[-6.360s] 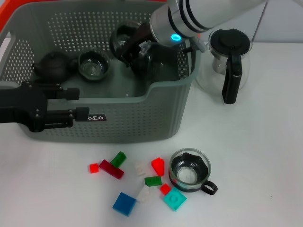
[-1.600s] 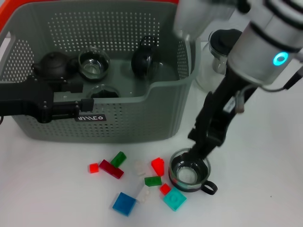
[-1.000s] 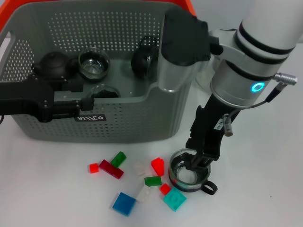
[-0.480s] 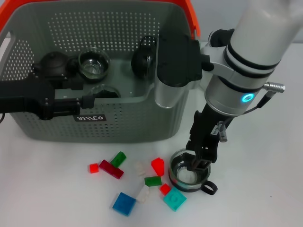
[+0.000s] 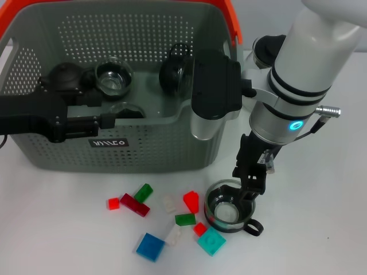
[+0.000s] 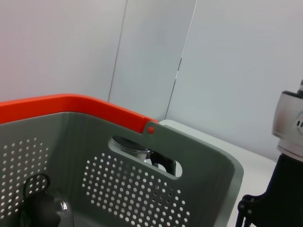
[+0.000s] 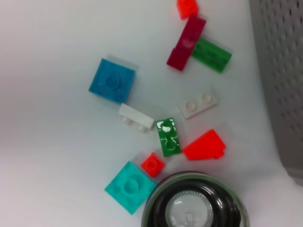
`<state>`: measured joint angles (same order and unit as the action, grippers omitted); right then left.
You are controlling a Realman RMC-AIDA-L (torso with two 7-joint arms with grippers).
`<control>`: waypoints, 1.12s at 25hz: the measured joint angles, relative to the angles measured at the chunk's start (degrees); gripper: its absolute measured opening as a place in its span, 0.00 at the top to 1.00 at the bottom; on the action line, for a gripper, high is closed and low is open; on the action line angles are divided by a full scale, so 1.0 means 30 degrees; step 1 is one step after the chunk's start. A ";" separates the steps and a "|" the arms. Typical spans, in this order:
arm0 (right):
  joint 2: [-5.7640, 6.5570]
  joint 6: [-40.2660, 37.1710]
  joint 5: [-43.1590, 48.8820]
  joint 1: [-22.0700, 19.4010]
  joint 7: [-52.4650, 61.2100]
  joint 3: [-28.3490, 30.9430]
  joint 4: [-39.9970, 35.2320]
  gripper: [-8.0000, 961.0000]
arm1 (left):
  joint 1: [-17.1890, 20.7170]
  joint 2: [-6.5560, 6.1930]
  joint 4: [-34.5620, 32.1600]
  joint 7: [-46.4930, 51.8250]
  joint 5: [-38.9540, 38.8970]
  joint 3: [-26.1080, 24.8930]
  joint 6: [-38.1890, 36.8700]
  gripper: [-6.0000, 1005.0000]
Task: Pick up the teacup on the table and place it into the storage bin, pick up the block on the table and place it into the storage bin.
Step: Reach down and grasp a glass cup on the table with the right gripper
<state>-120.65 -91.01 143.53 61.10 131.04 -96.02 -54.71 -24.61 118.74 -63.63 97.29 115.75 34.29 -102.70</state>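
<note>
The teacup (image 5: 229,209), a clear glass cup with a dark liner and a black handle, stands on the white table in front of the storage bin's (image 5: 143,150) right corner. My right gripper (image 5: 248,193) reaches down onto the cup's far right rim. The right wrist view looks down mostly on the blocks, with part of the teacup (image 7: 194,210) at the bottom edge. Several small blocks lie left of the cup, among them a blue block (image 5: 151,247), a teal block (image 5: 211,242) and a red block (image 5: 191,201). My left gripper (image 5: 97,126) is open and hovers at the bin's front wall.
Inside the grey bin are a dark teapot (image 5: 64,78) and other glass cups (image 5: 113,77). The bin's orange handle (image 6: 71,103) runs along its far rim. A glass pot with a black lid (image 5: 265,48) stands behind my right arm.
My right arm left the bin, swung out to the right and came down onto the teacup on the table. The left gripper has shifted slightly along the bin's front.
</note>
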 joint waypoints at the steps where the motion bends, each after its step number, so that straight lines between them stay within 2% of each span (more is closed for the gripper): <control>1: -0.0002 0.0074 -0.0005 0.0011 -0.0001 -0.0002 0.0071 0.47 | 0.0000 0.0000 0.0001 0.0000 0.0000 -0.0001 0.0011 0.37; 28: -0.0092 0.2172 -0.0113 -0.0061 0.0013 -0.0487 0.1891 0.49 | -0.0030 0.0000 -0.0009 0.0139 0.0000 0.0020 0.0104 0.37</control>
<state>-120.92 -84.50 143.19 60.92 131.08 -97.48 -49.04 -24.70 118.74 -63.65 97.71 115.75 34.35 -102.39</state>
